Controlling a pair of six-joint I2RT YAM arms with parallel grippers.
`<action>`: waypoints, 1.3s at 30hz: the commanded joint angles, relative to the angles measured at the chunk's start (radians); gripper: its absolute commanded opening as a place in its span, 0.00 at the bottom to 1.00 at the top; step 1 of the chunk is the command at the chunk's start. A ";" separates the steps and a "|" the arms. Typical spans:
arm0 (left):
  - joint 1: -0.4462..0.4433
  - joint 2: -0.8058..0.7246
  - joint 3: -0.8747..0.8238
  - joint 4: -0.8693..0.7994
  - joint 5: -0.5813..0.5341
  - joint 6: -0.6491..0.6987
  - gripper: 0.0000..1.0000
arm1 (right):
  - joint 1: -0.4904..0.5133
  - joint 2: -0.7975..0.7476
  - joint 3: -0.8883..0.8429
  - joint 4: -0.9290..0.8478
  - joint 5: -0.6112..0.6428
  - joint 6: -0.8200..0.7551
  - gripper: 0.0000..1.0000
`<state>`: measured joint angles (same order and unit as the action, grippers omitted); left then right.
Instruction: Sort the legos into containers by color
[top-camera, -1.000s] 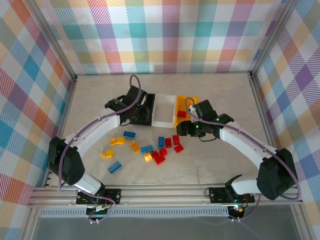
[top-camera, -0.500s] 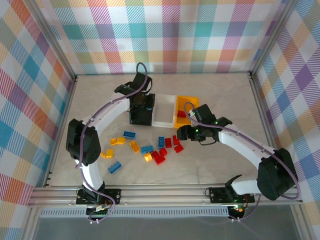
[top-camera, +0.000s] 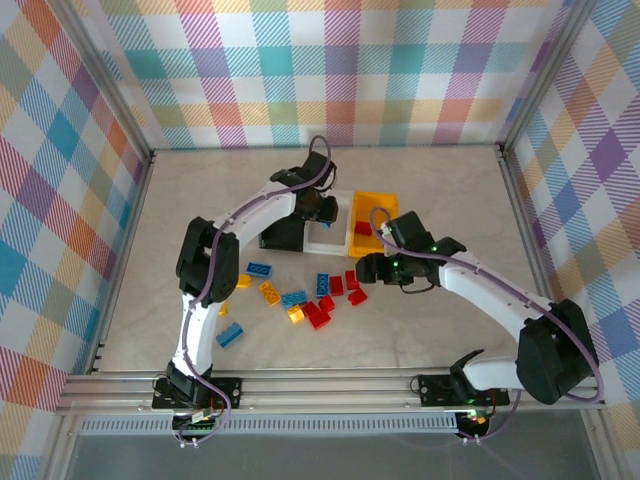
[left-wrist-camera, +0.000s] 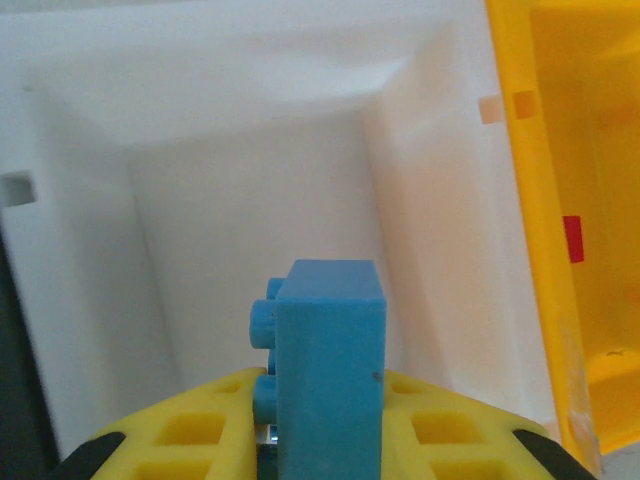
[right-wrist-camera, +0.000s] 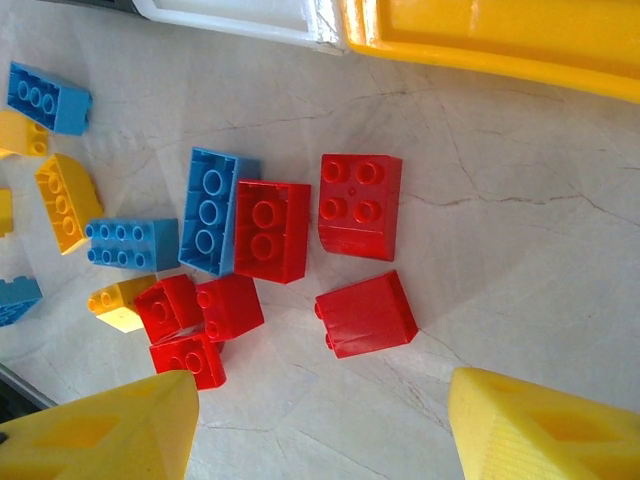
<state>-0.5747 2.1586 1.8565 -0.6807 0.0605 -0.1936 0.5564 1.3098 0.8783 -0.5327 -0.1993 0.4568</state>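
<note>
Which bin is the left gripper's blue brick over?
The white bin, in the middle; the left gripper's blue brick hangs above its floor, not the black bin or yellow-orange bin.

Bin row: the black bin (top-camera: 283, 232), white bin (left-wrist-camera: 250, 200) and yellow bin (top-camera: 385, 205) stand tight side by side; nothing can pass between them.
White bin: bare inside, but the blue brick (left-wrist-camera: 330, 350) pinched in the left gripper (top-camera: 322, 212) hangs over its middle.
Black bin: the left arm (top-camera: 240, 215) reaches over its far edge from the left.
Brick pile: the legos (top-camera: 300, 300) lie close together just near of the bins, many touching.
Right gripper (right-wrist-camera: 320, 430): jaws apart, bare table (top-camera: 420, 170) between them, a red brick (right-wrist-camera: 366, 313) just ahead.
Far strip: bare table behind the bins.
Near strip: bare table between the pile and the near edge.
Right side: the right arm (top-camera: 490, 290) crosses it.
</note>
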 joint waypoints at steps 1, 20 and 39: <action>-0.007 0.037 0.043 -0.027 0.009 -0.003 0.28 | 0.005 -0.021 -0.022 -0.005 -0.001 0.000 0.67; -0.013 -0.041 0.020 -0.037 0.069 -0.034 0.49 | 0.155 0.256 0.006 0.007 0.132 -0.076 0.72; -0.011 -0.570 -0.534 0.053 -0.022 -0.080 0.60 | 0.245 0.450 0.128 -0.004 0.331 -0.156 0.66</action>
<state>-0.5812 1.6394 1.3773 -0.6415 0.0738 -0.2565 0.7952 1.7134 0.9943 -0.6384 0.0875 0.3447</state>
